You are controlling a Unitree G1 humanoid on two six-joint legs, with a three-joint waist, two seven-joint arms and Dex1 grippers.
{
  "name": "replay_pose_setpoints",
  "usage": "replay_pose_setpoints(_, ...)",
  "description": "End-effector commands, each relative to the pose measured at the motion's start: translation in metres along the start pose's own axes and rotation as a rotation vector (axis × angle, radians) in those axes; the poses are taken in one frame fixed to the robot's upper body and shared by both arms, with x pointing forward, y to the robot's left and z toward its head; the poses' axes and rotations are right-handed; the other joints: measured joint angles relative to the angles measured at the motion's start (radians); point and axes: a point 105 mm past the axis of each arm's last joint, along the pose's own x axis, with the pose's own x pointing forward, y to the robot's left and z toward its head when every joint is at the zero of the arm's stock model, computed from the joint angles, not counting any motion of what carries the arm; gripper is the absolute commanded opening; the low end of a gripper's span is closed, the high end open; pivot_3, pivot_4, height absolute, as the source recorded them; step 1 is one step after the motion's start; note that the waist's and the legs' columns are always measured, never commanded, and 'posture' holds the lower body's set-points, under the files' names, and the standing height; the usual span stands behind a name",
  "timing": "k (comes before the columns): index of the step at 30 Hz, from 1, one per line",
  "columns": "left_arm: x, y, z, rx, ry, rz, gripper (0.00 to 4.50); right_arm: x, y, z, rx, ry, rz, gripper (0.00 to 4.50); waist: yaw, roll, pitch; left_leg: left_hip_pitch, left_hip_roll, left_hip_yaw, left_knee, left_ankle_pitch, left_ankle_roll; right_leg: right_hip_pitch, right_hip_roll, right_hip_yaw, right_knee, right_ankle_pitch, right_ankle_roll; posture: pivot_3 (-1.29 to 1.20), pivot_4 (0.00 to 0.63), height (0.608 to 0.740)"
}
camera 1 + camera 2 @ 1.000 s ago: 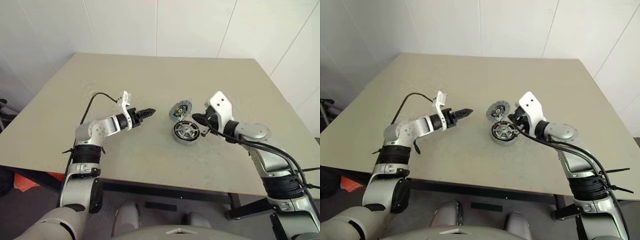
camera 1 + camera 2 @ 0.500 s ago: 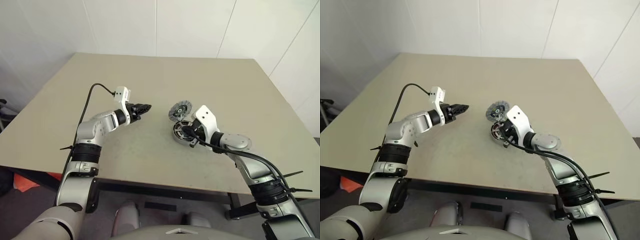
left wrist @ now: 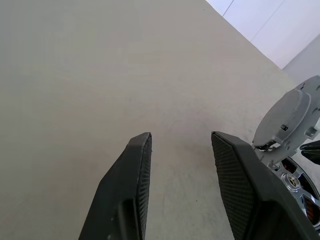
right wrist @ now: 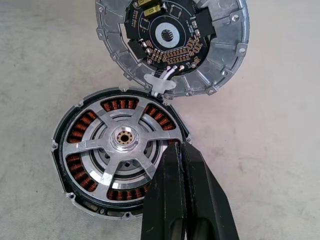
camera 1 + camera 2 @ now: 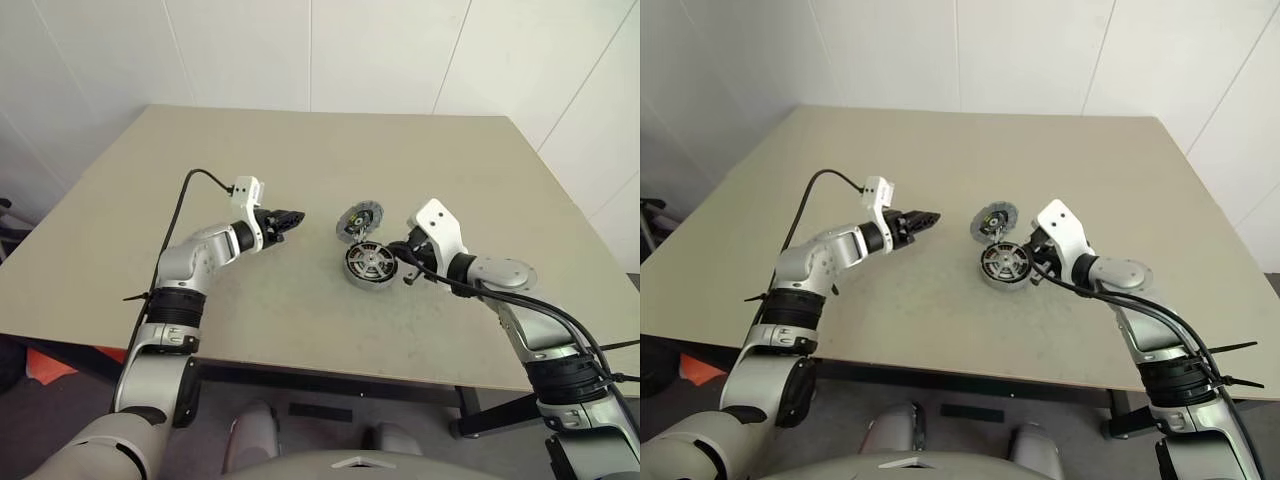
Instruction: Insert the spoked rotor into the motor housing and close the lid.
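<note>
The motor housing [image 5: 352, 279] lies on the table in front of me, and the spoked rotor [image 4: 125, 141] sits inside it, with copper windings showing between the spokes. The lid [image 5: 359, 221] stands tilted open at the housing's far edge, joined to it by short wires, its circuit-board side [image 4: 170, 35] facing my right wrist. My right gripper [image 4: 179, 146] is shut with nothing in it, and its tips rest at the rotor's rim on the housing's right side [image 5: 392, 255]. My left gripper [image 5: 296, 215] hovers open and empty to the left of the lid, its fingers [image 3: 141, 150] pointing toward the lid.
The beige table [image 5: 300, 150] carries only the motor parts. White walls rise behind its far edge. A black cable [image 5: 190, 185] loops over my left forearm.
My right gripper swung in over the housing, then drew back to its right edge and a little lower, staying shut. My left gripper rolled slightly without shifting place.
</note>
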Motion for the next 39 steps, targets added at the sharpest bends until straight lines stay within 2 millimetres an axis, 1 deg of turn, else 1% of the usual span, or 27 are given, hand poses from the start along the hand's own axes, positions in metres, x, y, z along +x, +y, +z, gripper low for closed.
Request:
replay_pose_setpoints(1, -0.003, -0.001, 0.012, 0.039, -0.042, -0.004, 2.00, 0.000, 0.004, 0.005, -0.018, -0.018, 0.008, 0.00, 0.000, 0.000, 0.000, 0.000, 0.000, 0.000, 0.000, 0.000, 0.000, 0.000, 0.000, 0.000, 0.000, 0.000, 0.000, 0.00, 0.000, 0.740)
replay_pose_setpoints(4, -0.004, 0.000, 0.012, 0.038, -0.042, 0.003, 2.00, 0.003, 0.005, 0.007, 0.000, -0.032, 0.009, 0.00, 0.000, 0.000, 0.000, 0.000, 0.000, 0.000, 0.000, 0.000, 0.000, 0.000, 0.000, 0.000, 0.000, 0.000, 0.000, 0.00, 0.000, 0.740)
replay_pose_setpoints(6, -0.004, -0.002, 0.013, 0.026, -0.051, -0.006, 2.00, 0.007, 0.012, 0.003, 0.040, -0.032, 0.034, 0.00, 0.000, 0.000, 0.000, 0.000, 0.000, 0.000, 0.000, 0.000, 0.000, 0.000, 0.000, 0.000, 0.000, 0.000, 0.000, 0.00, 0.000, 0.740)
replay_pose_setpoints(7, -0.004, -0.003, 0.015, 0.026, -0.054, -0.010, 2.00, 0.009, 0.016, -0.003, 0.072, -0.025, 0.045, 0.00, 0.000, 0.000, 0.000, 0.000, 0.000, 0.000, 0.000, 0.000, 0.000, 0.000, 0.000, 0.000, 0.000, 0.000, 0.000, 0.00, 0.000, 0.740)
replay_pose_setpoints(9, -0.004, -0.005, 0.018, 0.027, -0.065, -0.015, 2.00, 0.014, 0.024, -0.021, 0.062, 0.037, 0.043, 0.00, -0.001, 0.000, 0.000, 0.000, 0.000, 0.000, 0.000, 0.000, 0.000, 0.000, 0.000, 0.000, 0.001, 0.000, 0.000, 0.00, 0.000, 0.740)
replay_pose_setpoints(11, -0.004, -0.005, 0.019, 0.026, -0.069, -0.015, 2.00, 0.015, 0.023, -0.008, 0.089, -0.018, 0.033, 0.00, -0.002, -0.001, 0.000, 0.001, 0.000, 0.000, 0.000, 0.000, 0.000, 0.001, 0.000, 0.000, 0.001, 0.000, 0.000, 0.00, 0.000, 0.740)
replay_pose_setpoints(13, -0.004, -0.005, 0.019, 0.023, -0.069, -0.015, 2.00, 0.013, 0.018, 0.005, 0.081, -0.057, 0.020, 0.00, -0.004, -0.001, 0.000, 0.002, 0.000, 0.000, 0.000, 0.000, 0.000, 0.001, 0.000, 0.000, 0.001, 0.000, 0.000, 0.00, 0.000, 0.740)
replay_pose_setpoints(16, -0.002, -0.004, 0.016, 0.025, -0.061, -0.009, 2.00, 0.007, 0.004, 0.015, 0.027, -0.069, -0.010, 0.00, -0.003, 0.000, 0.000, 0.001, 0.000, 0.000, 0.000, 0.001, -0.002, 0.000, 0.000, 0.000, 0.001, 0.000, 0.000, 0.00, 0.000, 0.740)
replay_pose_setpoints(18, -0.001, -0.005, 0.015, 0.026, -0.059, -0.011, 2.00, 0.001, -0.004, 0.031, -0.008, -0.106, -0.028, 0.00, -0.002, 0.000, 0.000, 0.001, 0.000, 0.000, 0.000, 0.001, -0.002, 0.001, 0.000, 0.000, 0.001, 0.000, 0.000, 0.00, 0.000, 0.740)
replay_pose_setpoints(22, 0.000, -0.006, 0.012, 0.033, -0.050, -0.013, 2.00, -0.004, -0.008, 0.050, -0.051, -0.147, -0.037, 0.00, -0.001, 0.000, 0.000, 0.001, 0.000, 0.000, 0.000, 0.001, -0.002, 0.000, 0.000, 0.000, 0.001, 0.000, 0.000, 0.00, 0.000, 0.740)
replay_pose_setpoints(24, 0.000, -0.005, 0.011, 0.035, -0.049, -0.013, 2.00, -0.004, -0.008, 0.053, -0.057, -0.152, -0.034, 0.00, -0.001, 0.000, 0.000, 0.001, 0.000, 0.000, 0.000, 0.001, -0.002, 0.000, 0.000, 0.000, 0.001, 0.000, 0.000, 0.00, 0.000, 0.740)
replay_pose_setpoints(26, 0.000, -0.005, 0.012, 0.038, -0.049, -0.010, 2.00, -0.002, -0.006, 0.049, -0.044, -0.141, -0.027, 0.00, 0.000, 0.000, 0.000, 0.000, 0.000, 0.000, 0.000, 0.001, -0.002, 0.000, 0.000, 0.000, 0.001, 0.000, 0.000, 0.00, 0.000, 0.740)
replay_pose_setpoints(30, -0.001, -0.002, 0.014, 0.044, -0.054, -0.003, 2.00, 0.006, 0.005, 0.023, 0.008, -0.076, 0.004, 0.00, 0.000, 0.000, 0.000, 0.000, 0.000, 0.000, 0.000, 0.001, -0.002, 0.000, 0.000, 0.000, 0.001, 0.000, 0.000, 0.00, 0.000, 0.740)
replay_pose_setpoints(32, -0.002, -0.002, 0.015, 0.045, -0.055, -0.001, 2.00, 0.014, 0.018, -0.004, 0.068, -0.022, 0.045, 0.00, 0.000, -0.001, 0.000, 0.000, 0.000, 0.000, 0.000, 0.001, -0.002, 0.000, 0.000, 0.000, 0.001, 0.000, 0.000, 0.00, 0.000, 0.740)
replay_pose_setpoints(34, -0.002, -0.004, 0.015, 0.053, -0.054, -0.009, 2.00, 0.019, 0.022, -0.023, 0.089, 0.027, 0.039, 0.00, -0.001, 0.000, -0.001, 0.001, 0.000, -0.001, 0.000, 0.001, -0.002, 0.001, 0.000, 0.000, 0.001, 0.000, 0.000, 0.00, 0.000, 0.740)
replay_pose_setpoints(35, -0.002, -0.005, 0.014, 0.059, -0.052, -0.014, 2.00, 0.020, 0.021, -0.024, 0.090, 0.028, 0.033, 0.00, -0.003, 0.000, -0.001, 0.001, 0.000, 0.000, 0.001, 0.001, -0.002, 0.001, 0.000, 0.000, 0.001, 0.000, 0.000, 0.00, 0.000, 0.740)
replay_pose_setpoints(36, -0.002, -0.007, 0.014, 0.063, -0.051, -0.017, 2.00, 0.020, 0.021, -0.021, 0.089, 0.013, 0.033, 0.00, -0.003, -0.001, -0.001, 0.002, -0.001, 0.000, 0.001, 0.001, -0.002, 0.001, 0.000, -0.001, 0.001, 0.000, 0.000, 0.00, 0.000, 0.740)
replay_pose_setpoints(39, -0.001, -0.008, 0.012, 0.061, -0.049, -0.021, 2.00, 0.016, 0.017, -0.006, 0.068, -0.038, 0.036, 0.00, -0.003, -0.001, -0.002, 0.003, 0.000, 0.000, 0.001, 0.001, -0.002, 0.002, 0.000, 0.000, 0.001, 0.000, 0.000, 0.00, 0.000, 0.740)
